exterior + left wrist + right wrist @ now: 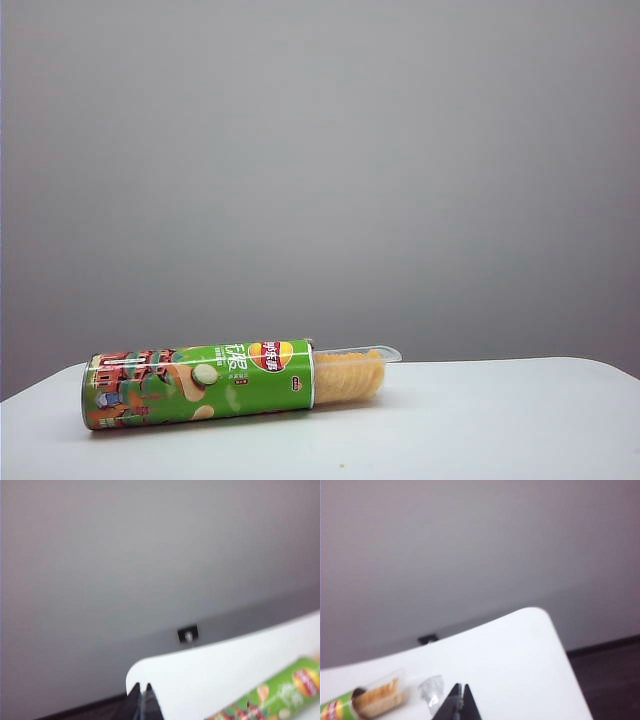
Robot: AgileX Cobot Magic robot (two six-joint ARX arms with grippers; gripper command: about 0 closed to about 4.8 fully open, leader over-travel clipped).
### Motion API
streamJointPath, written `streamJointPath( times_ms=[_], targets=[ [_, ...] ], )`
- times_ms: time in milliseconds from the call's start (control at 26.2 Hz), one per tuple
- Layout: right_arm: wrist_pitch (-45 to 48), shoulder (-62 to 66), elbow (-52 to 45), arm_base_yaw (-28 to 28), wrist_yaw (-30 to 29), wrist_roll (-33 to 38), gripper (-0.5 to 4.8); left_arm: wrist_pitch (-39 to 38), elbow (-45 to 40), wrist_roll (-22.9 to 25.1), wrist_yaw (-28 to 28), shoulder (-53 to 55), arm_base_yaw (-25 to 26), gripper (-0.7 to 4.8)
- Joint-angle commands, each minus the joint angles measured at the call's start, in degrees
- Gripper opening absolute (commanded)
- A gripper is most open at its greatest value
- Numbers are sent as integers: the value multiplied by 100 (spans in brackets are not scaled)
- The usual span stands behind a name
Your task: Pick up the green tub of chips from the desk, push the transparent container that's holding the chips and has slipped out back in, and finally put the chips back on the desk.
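Green tub (198, 383) lying on its side on the white desk (480, 420), toward the left edge in the exterior view, long axis running roughly along the near edge. Closed base end pointing at the left edge, open mouth facing the middle of the desk. Red-yellow logo (271, 354) facing up near the mouth.

Clear container (352, 372) sticking partway out of the tub's mouth, its lipped end farthest from the tub. Chips (346, 376) stacked inside, showing yellow-orange through the plastic. Tub and container both resting on the desk, touched by nothing.

No arm visible in the exterior view.

Left gripper (141, 688) seen only in the left wrist view: dark fingertips pressed together, clenched on nothing, lined up with a rounded desk corner (134, 673). Tub (280, 692) off to one side, well apart from the tips. Whether the tips are above the desk or short of its edge: cannot tell.

Right gripper (460, 687) seen only in the right wrist view: fingertips likewise pinched together, empty, over bare desk (520, 670). Container's clear lipped end (431, 689) just beside the tips, not touching as far as can be told. Chips (379, 698) and the tub's mouth (342, 707) farther along, blurred.

Small dark fixture (188, 634) on the grey wall beyond the far desk edge.
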Motion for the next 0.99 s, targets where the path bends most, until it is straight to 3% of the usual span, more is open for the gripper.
streamJointPath(
  times_ms=[38,229,419,648,724,762,801,877,991],
  targets=[
    [94,944,636,0,-437,-428,-5,-293,621,549,348,758,-2,3],
    [140,2988,1934,2,-1399,-1163,-5,-946,1698,1300,686,2264,-37,7],
    [151,4321,2752,0,-1904,-1495,-5,-1016,2024,2000,841,3014,-44,30],
    [321,5635,3499,-2,-2806,-1532,-5,-1019,2081,2293,927,3685,-63,34],
    [409,6013,3670,-2,-3023,-1532,-5,-988,2081,2312,966,3886,-107,97],
    [503,6349,3788,-4,-3209,-1532,-5,-953,2081,2566,1078,4085,-131,172],
    [542,6485,3829,-4,-3281,-1532,-5,-918,2083,2763,1113,4177,-142,198],
    [671,6784,3910,-4,-3477,-1532,-5,-835,2087,3132,1209,4393,-181,225],
    [841,7169,3998,-59,-3805,-1521,-5,-791,2144,3233,1270,4706,-223,254]
  ],
)
